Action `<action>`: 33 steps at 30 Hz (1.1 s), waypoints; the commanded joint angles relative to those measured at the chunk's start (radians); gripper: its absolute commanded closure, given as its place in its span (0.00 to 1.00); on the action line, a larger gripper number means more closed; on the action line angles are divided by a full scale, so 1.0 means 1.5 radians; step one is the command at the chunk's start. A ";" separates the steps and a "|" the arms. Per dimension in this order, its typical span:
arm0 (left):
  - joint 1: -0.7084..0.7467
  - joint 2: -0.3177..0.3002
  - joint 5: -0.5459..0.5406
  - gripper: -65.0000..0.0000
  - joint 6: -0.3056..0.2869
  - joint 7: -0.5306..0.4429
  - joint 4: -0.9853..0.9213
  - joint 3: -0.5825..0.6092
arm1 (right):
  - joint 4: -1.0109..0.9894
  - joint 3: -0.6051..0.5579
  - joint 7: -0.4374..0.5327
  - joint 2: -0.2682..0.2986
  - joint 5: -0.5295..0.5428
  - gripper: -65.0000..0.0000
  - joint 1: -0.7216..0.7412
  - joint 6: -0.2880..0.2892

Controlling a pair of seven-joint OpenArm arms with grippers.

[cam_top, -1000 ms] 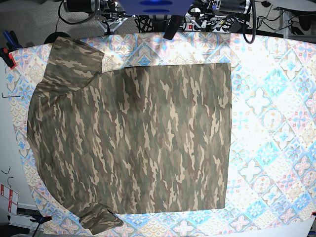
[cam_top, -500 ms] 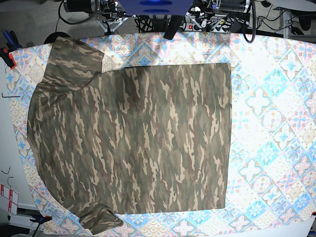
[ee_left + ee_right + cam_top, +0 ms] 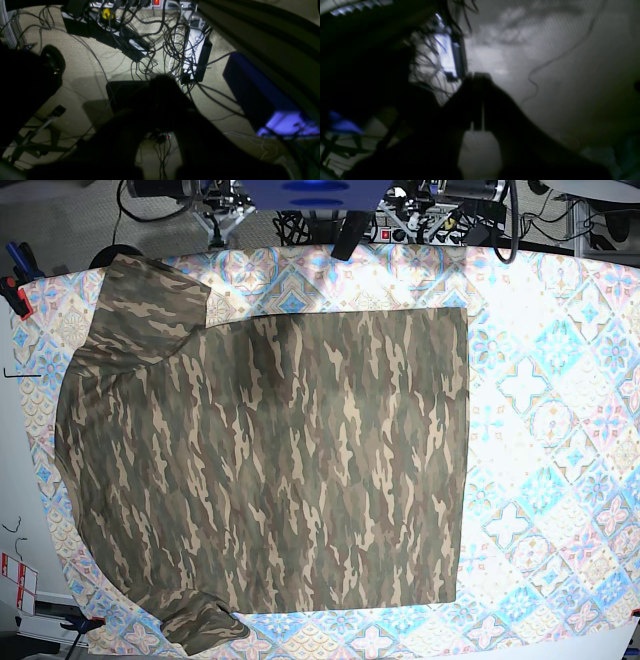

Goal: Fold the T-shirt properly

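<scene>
The camouflage T-shirt (image 3: 270, 470) lies spread flat on the patterned table (image 3: 560, 430), collar end to the left and straight hem to the right. One sleeve (image 3: 150, 300) is at the top left, the other (image 3: 200, 625) at the bottom left. The collar and label are hidden. Both grippers show partly at the top edge of the base view. My left gripper (image 3: 162, 80) is a dark silhouette over the floor, fingertips together and empty. My right gripper (image 3: 476, 77) is also a dark silhouette over the floor, with only a thin slit between its fingers, and empty.
The bare patterned table stretches right of the hem. The blue robot base (image 3: 320, 195) and cables sit behind the table's far edge. Power strips and tangled cables (image 3: 190, 50) and a blue box (image 3: 250, 92) lie on the floor.
The black arm parts at the top edge of the base view have drawn further out of view. The T-shirt has not moved.
</scene>
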 commanded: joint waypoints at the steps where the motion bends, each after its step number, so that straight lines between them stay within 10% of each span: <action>1: 0.012 -0.002 0.003 1.00 0.002 0.004 -0.001 0.001 | -0.002 0.001 0.000 0.001 -0.001 1.00 -0.010 -0.002; 10: 0.039 -0.024 0.003 1.00 0.002 -0.012 0.001 0.002 | -0.002 0.044 0.117 0.010 0.000 1.00 -0.067 -0.006; 33: 0.235 -0.032 0.004 1.00 0.002 -0.708 -0.003 0.002 | -0.002 0.086 0.565 0.021 -0.003 1.00 -0.222 -0.006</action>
